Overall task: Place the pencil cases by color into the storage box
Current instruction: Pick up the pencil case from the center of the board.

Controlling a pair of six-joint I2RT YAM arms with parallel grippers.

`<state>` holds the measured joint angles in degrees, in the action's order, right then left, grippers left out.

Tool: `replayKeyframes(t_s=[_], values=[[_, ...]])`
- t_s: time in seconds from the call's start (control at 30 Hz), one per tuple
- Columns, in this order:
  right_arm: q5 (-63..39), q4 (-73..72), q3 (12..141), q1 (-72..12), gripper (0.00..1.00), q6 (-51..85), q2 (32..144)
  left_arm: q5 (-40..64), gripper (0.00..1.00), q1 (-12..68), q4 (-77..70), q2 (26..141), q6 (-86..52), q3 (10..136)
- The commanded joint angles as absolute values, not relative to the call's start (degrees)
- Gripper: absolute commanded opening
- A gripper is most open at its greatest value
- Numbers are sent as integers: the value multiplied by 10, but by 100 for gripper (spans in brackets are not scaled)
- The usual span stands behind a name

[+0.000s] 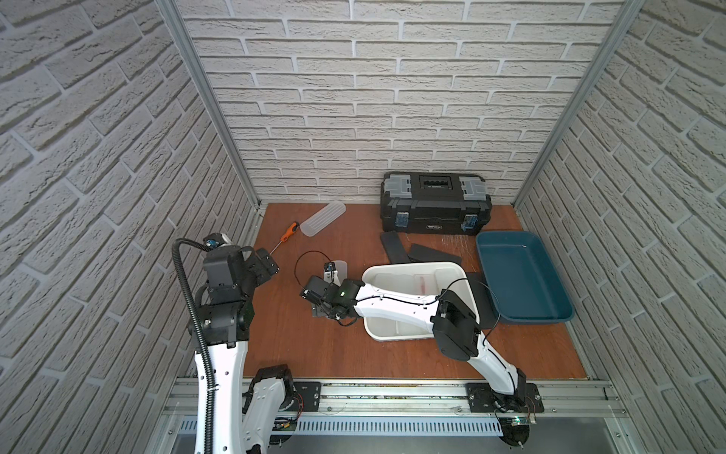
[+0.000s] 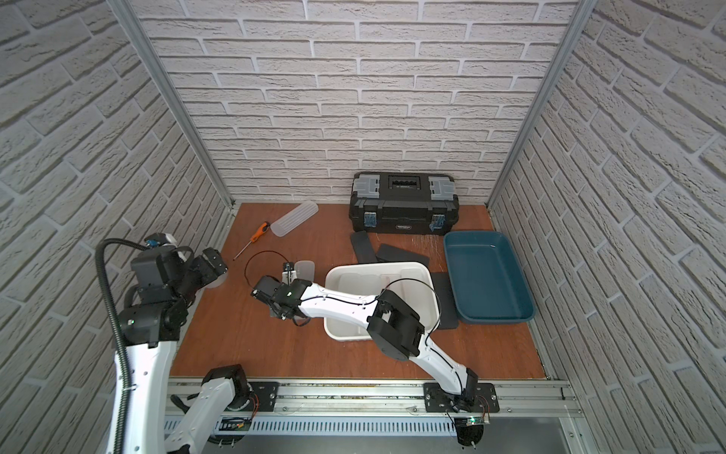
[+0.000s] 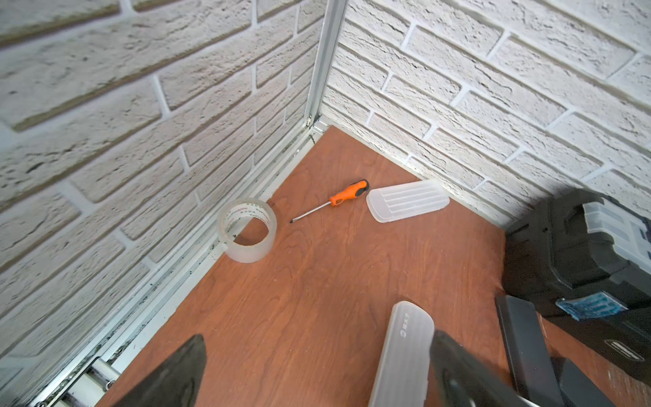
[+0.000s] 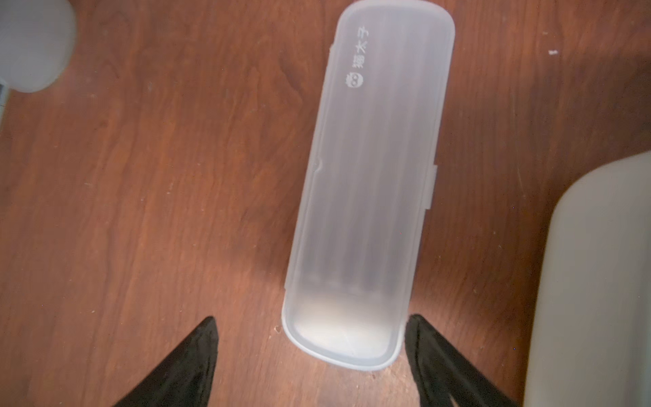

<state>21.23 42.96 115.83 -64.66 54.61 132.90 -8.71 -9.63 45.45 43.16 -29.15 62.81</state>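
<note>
- Left gripper (image 3: 317, 347): nearest the rail, raised by the left wall, fingers spread wide with nothing between them.
- Right gripper (image 4: 311, 319): low over the wooden tabletop (image 1: 314, 346), fingers parted and not pinching. Set astride the near end of one frosted pencil case (image 4: 370, 183), one fingertip just beside its edge, the other apart from it.
- That frosted pencil case: flat on the tabletop, lid shut, printed logo at its far end, just left of the white storage bin (image 1: 412, 264).
- One white storage bin, mid-table, partly under the right arm. Pale frosted cases lying flat inside, perhaps two; count hard to tell.
- Black pencil cases: three on the tabletop, as far as can be made out.
  - First black case (image 1: 393, 245) and second black case (image 1: 434, 255) just behind the bin.
  - Third black case (image 1: 487, 310) between the bin and the teal tray (image 1: 506, 235).
- One teal tray, on the right side of the tabletop.
- One clear tape roll (image 3: 248, 230), against the left wall.
- One orange-handled screwdriver (image 1: 288, 232), beyond the tape roll, tip pointing back toward the arms.
- One ribbed frosted pencil case (image 1: 323, 218), far left by the back wall, just beside the screwdriver's handle.
- One black toolbox (image 1: 436, 204), against the back wall, lid shut, two blue latches on its front.
</note>
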Motion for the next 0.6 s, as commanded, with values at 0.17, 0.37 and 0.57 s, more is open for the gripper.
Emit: replayKeyframes(t_s=[0.17,0.37,0.57], values=[[245,451,1179,-641,84,593,1339,-87,98,-116,416,393,-287,604],[246,455,1178,-627,84,612,1346,-87,98,-121,409,392,-291,606],[246,448,1183,-621,84,625,1358,-82,98,-122,399,390,-287,604]])
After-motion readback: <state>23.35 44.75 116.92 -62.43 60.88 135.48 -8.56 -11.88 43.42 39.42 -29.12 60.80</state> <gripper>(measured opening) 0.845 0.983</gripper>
